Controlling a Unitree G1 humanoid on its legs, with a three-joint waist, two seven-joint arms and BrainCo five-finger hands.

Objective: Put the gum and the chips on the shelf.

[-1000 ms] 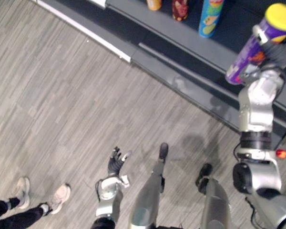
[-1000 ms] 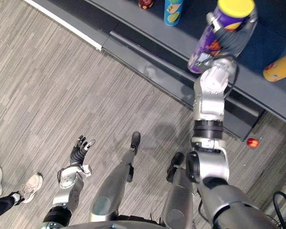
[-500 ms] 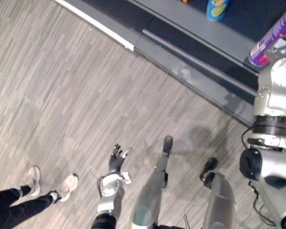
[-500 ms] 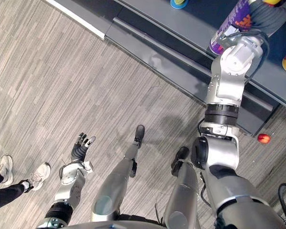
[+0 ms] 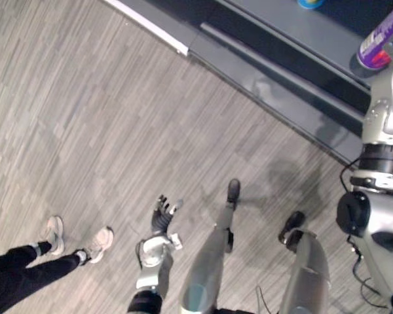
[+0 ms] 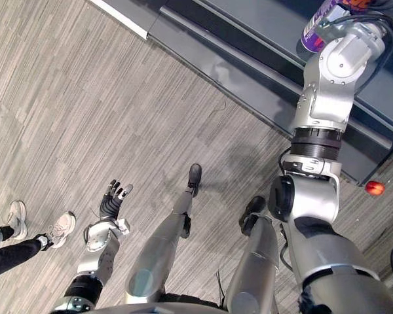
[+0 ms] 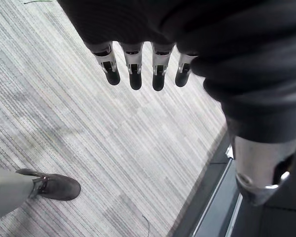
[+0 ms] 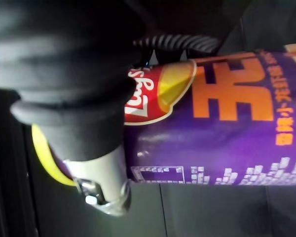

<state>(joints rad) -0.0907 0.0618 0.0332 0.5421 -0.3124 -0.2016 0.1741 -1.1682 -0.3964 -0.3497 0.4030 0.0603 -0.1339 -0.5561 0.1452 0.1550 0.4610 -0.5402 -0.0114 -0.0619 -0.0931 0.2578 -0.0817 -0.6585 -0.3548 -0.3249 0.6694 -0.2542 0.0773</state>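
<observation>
The right wrist view showed the right hand [image 8: 101, 182] clasping a purple chips can [image 8: 212, 133] in its palm; left hand [image 5: 160, 219] spread.

chips can [image 5: 383, 42]: farther in over shelf [image 5: 314, 34] than before | right hand [image 8: 69, 98]: carrying it | whole view: shifted

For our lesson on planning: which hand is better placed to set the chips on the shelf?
Right hand: it grips the chips can at the shelf; left hand is open, low by the floor.
</observation>
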